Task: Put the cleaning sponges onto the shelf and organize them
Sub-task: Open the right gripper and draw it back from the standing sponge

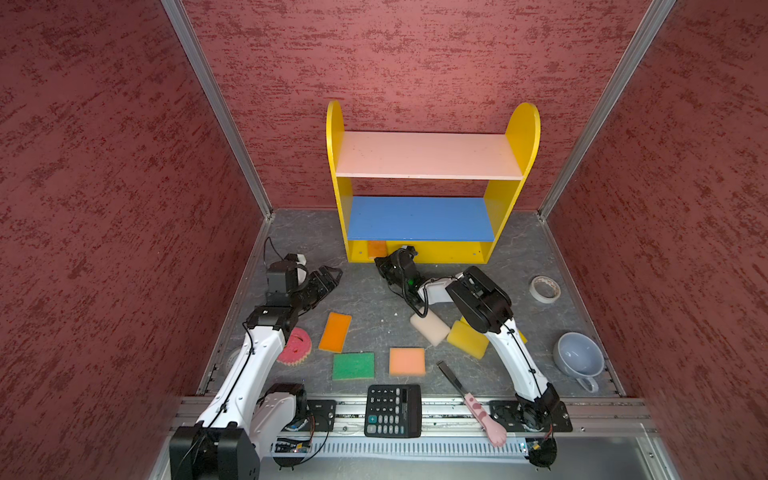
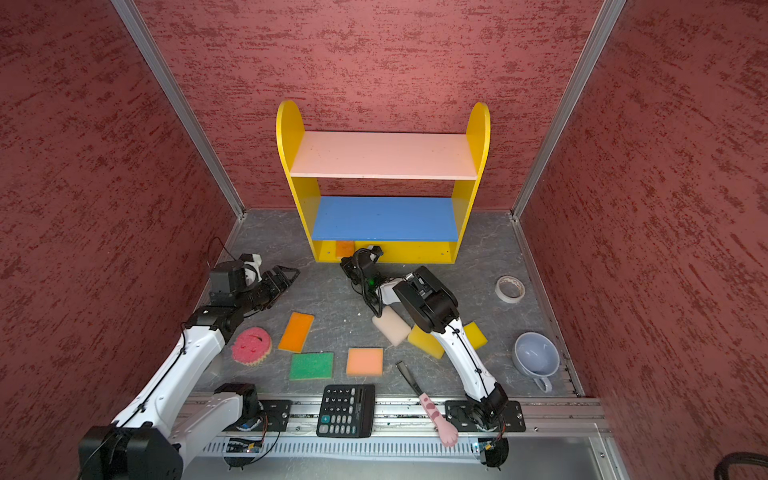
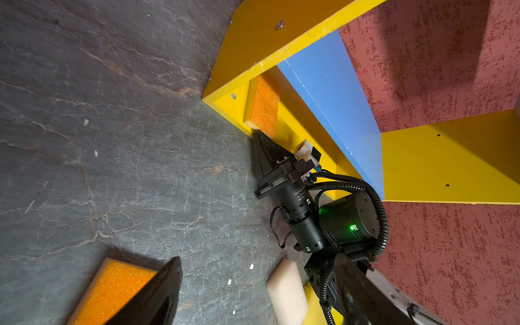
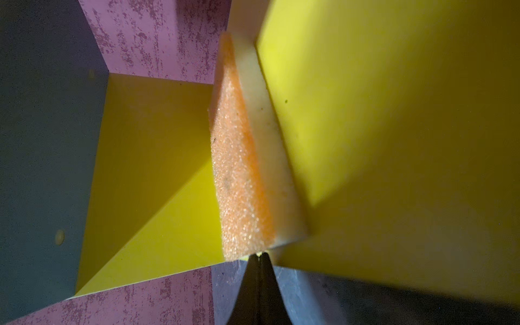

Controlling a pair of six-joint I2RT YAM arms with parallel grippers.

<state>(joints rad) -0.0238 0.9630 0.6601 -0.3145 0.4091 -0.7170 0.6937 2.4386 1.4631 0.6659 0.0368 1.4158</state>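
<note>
The shelf stands at the back with its pink and blue boards bare. An orange sponge lies on its yellow bottom board, near the left panel. My right gripper is shut and empty, its tip touching that sponge's front corner. My left gripper hangs open and empty over the floor to the left. On the floor lie orange, green, peach, cream and yellow sponges. A pink round sponge is partly hidden by my left arm.
A black calculator and a pink-handled brush lie at the front edge. A blue-grey mug standing upright and a tape roll sit at the right. Red walls enclose three sides.
</note>
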